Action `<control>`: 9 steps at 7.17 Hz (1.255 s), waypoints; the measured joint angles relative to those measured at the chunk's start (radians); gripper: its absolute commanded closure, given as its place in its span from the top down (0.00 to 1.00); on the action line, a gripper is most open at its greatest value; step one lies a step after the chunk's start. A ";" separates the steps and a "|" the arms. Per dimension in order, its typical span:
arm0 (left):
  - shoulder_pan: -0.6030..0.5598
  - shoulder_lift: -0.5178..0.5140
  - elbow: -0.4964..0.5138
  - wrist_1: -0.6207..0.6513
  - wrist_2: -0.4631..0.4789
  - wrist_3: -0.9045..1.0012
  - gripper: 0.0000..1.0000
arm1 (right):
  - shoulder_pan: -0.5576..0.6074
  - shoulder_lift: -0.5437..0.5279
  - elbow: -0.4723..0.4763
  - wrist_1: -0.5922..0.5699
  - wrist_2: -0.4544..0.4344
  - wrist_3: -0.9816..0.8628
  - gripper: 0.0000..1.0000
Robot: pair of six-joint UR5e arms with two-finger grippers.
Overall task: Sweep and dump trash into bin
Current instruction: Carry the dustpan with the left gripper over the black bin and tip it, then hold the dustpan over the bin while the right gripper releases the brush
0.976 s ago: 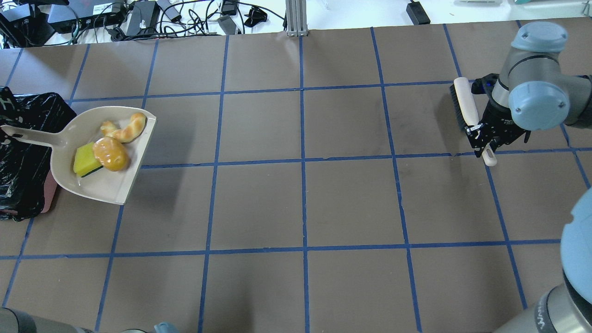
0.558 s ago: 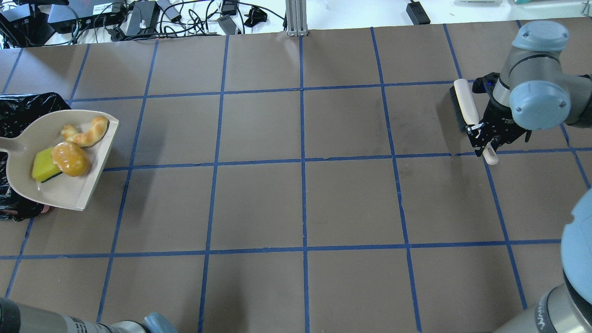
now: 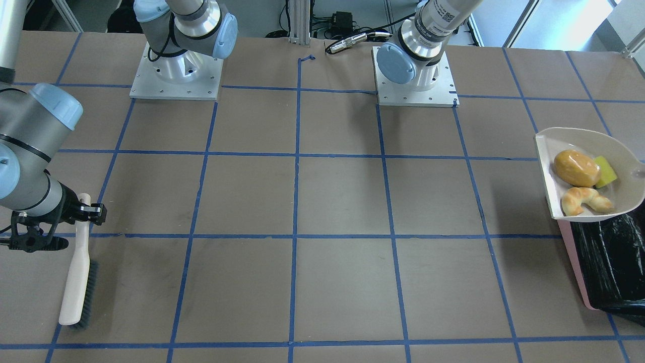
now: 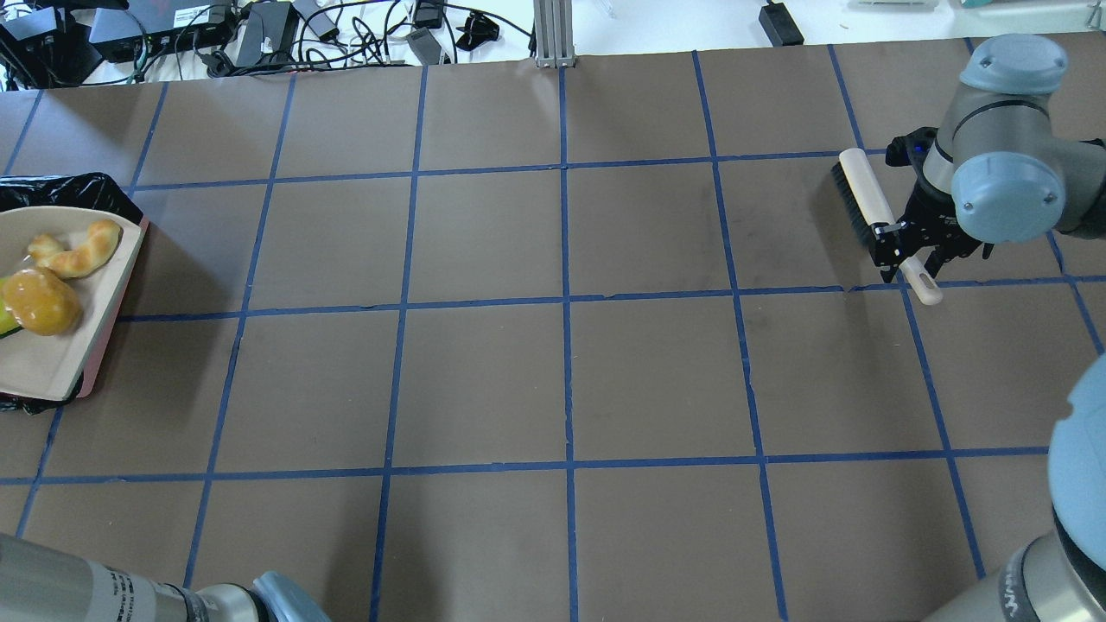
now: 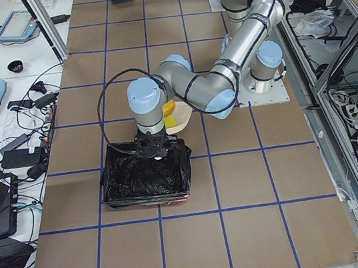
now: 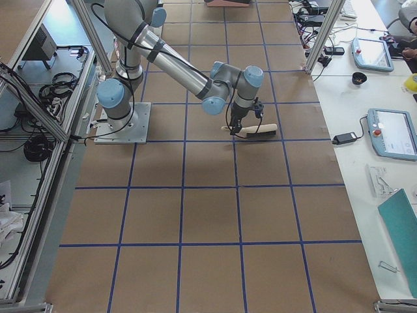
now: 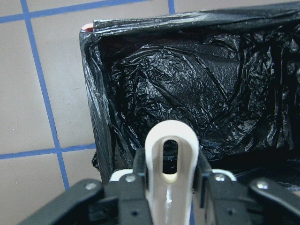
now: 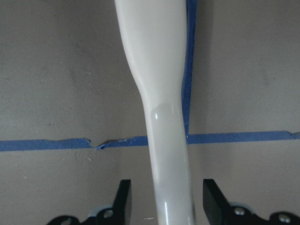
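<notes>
Table (image 4: 562, 380): brown paper surface, blue tape grid.

Left arm (image 5: 206, 93): reaches out to the table's left end and bends down over the bin. Right arm (image 4: 1002, 173): far right of the table, wrist pointing down.

Bin (image 5: 147, 179): pink-walled and lined with crinkled black bag, standing at the table's left end. The wrist view looks straight into it. Only black liner shows inside.

Dustpan (image 3: 625, 186): beige, held in the air over the bin. From overhead it covers most of the bin, with black liner showing past its far edge and a strip of pink wall along its open lip. All the trash sits in it.

Brush (image 4: 864, 197): pale handle and dark bristles, lying on the table by the right arm.

Left gripper (image 7: 169, 168): jaws closed on the looped end of the dustpan's handle, with fingers pressed against both sides.

Right gripper (image 8: 168, 197): jaws apart and straddling the brush handle. A gap of bare table shows on each side, so there is no grip.

Roll (image 3: 577, 168): glossy golden-brown, mid-pan, touching the sponge.

Croissant (image 3: 584, 199): tan crescent, just beside the roll, near the pan's side wall.

Sponge (image 3: 605, 171): yellow, tucked behind the roll toward the handle end. From overhead it is nearly cut off by the picture's edge.
</notes>
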 measured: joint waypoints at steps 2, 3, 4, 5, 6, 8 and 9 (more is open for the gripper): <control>0.029 -0.074 0.103 -0.019 -0.014 0.040 0.00 | 0.000 -0.002 -0.003 -0.032 -0.002 -0.006 0.79; 0.034 -0.113 0.155 -0.021 -0.021 0.046 0.00 | 0.000 -0.005 -0.007 -0.037 -0.004 -0.007 0.84; 0.036 -0.156 0.212 -0.023 -0.024 0.052 0.00 | 0.000 -0.012 -0.011 -0.040 -0.003 -0.007 0.88; 0.037 -0.203 0.273 -0.025 -0.025 0.066 0.00 | 0.000 -0.025 -0.015 -0.042 0.001 -0.007 0.97; 0.042 -0.248 0.335 -0.027 -0.025 0.086 0.00 | 0.000 -0.049 -0.017 -0.041 0.016 -0.006 0.99; 0.059 -0.324 0.443 -0.036 -0.027 0.109 0.00 | 0.000 -0.111 -0.018 -0.026 0.092 0.000 1.00; 0.065 -0.349 0.478 -0.038 -0.032 0.113 0.00 | 0.002 -0.136 -0.019 -0.018 0.117 0.002 1.00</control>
